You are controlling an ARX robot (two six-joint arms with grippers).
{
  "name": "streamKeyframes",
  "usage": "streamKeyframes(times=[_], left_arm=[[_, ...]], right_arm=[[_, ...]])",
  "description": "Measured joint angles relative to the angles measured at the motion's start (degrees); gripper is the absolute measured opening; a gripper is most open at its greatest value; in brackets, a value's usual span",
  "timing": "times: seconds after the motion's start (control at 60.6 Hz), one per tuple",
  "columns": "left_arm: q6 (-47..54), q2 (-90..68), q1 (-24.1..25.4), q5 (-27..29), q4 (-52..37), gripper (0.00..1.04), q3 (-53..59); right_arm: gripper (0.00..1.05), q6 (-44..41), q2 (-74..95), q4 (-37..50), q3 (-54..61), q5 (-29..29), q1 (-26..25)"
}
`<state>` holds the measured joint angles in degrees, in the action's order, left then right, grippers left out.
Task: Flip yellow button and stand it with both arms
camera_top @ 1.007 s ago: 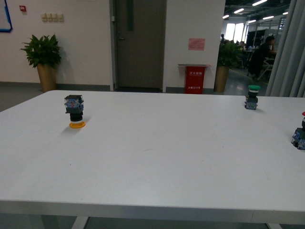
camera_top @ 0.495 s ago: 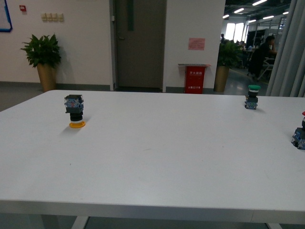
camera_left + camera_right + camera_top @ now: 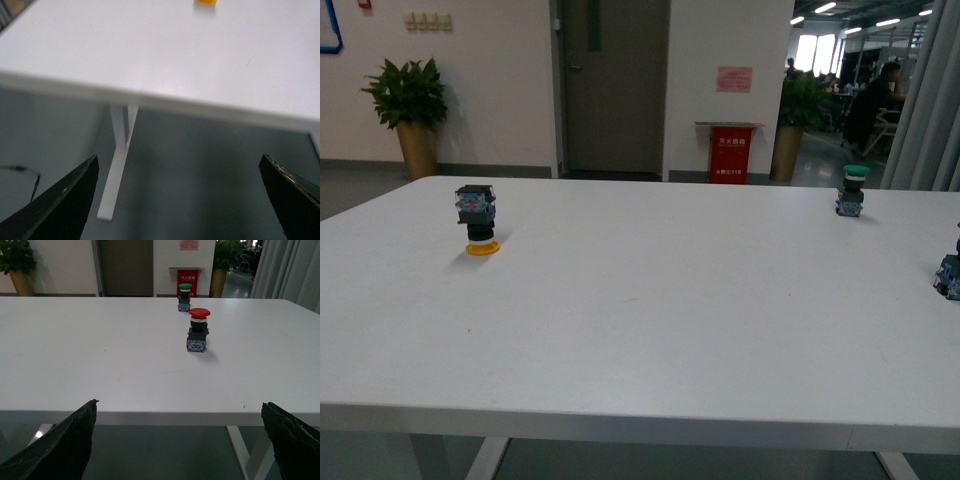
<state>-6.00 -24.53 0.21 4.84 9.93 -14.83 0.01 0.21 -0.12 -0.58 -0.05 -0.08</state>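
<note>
Three buttons stand on the surface (image 3: 670,300): one green button (image 3: 851,190), one red button (image 3: 198,330), and one yellow button (image 3: 477,221) far left, cap down, blue block up, while the left gripper (image 3: 178,167) and right gripper (image 3: 179,407) gape wide.

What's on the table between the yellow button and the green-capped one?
Nothing. In the front view, the stretch of white table between the yellow button and the green-capped button is bare.

Spread gripper (image 3: 178,405) faces upright red-capped switch (image 3: 198,332), green-capped switch (image 3: 185,291) behind it.
</note>
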Motion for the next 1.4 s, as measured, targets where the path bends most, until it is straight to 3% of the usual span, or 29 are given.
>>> streamKeyframes(times=[0.149, 0.248, 0.627, 0.99, 1.403], left_arm=[[4.8, -21.9, 0.4, 0.0, -18.4, 0.99, -13.0], [6.9, -35.9, -0.4, 1.7, -23.0, 0.99, -22.6], [7.3, -77.8, -6.4, 2.0, -10.0, 0.99, -65.9], [5.8, -86.2, -6.6, 4.3, -6.8, 0.99, -75.2], [5.4, -89.6, -4.9, 5.2, -6.6, 0.99, -76.8]], right_arm=[[0.98, 0.0, 0.0, 0.0, 0.0, 0.0, 0.0], [0.98, 0.0, 0.0, 0.0, 0.0, 0.0, 0.0], [0.98, 0.0, 0.0, 0.0, 0.0, 0.0, 0.0], [0.98, 0.0, 0.0, 0.0, 0.0, 0.0, 0.0], [0.98, 0.0, 0.0, 0.0, 0.0, 0.0, 0.0]])
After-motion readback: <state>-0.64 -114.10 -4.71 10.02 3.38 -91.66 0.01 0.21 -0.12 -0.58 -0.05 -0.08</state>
